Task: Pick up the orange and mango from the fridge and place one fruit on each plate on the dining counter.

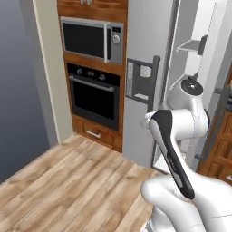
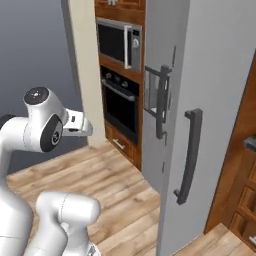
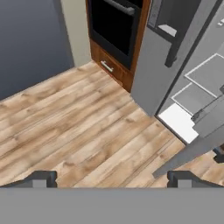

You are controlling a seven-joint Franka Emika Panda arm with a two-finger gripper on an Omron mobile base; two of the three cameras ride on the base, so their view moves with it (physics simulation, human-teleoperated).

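Wood flooring (image 3: 78, 127), in light brown planks, lies nearest the hand camera and runs back to a grey wall (image 1: 18, 90) on the left and a beige corner post (image 1: 50, 72). Largest among the fittings is the fridge (image 2: 210, 100), tall and light grey, with dark vertical handles (image 2: 190, 155) and a water dispenser panel (image 1: 140, 79) set in its left door. From the left base camera the right door stands swung open, showing a white shelf (image 1: 192, 45) inside; the hand camera looks down past the door edge at pale shelf panels (image 3: 179, 120) low in the cabinet. No orange or mango can be made out on what shows of the shelves. Just left of the fridge stands a brown wooden cabinet (image 1: 93, 131) holding a microwave (image 1: 93, 40) above a black oven (image 1: 94, 95), with a drawer (image 1: 95, 134) beneath. Brown wooden cabinets (image 2: 240, 195) also flank the fridge on the right. The white arm (image 1: 181, 140) rises bent, its elbow folded back and its wrist raised beside the open door. The gripper (image 3: 111, 179) points down at the floor, its two dark fingertips (image 3: 41, 179) set wide apart with nothing between them.
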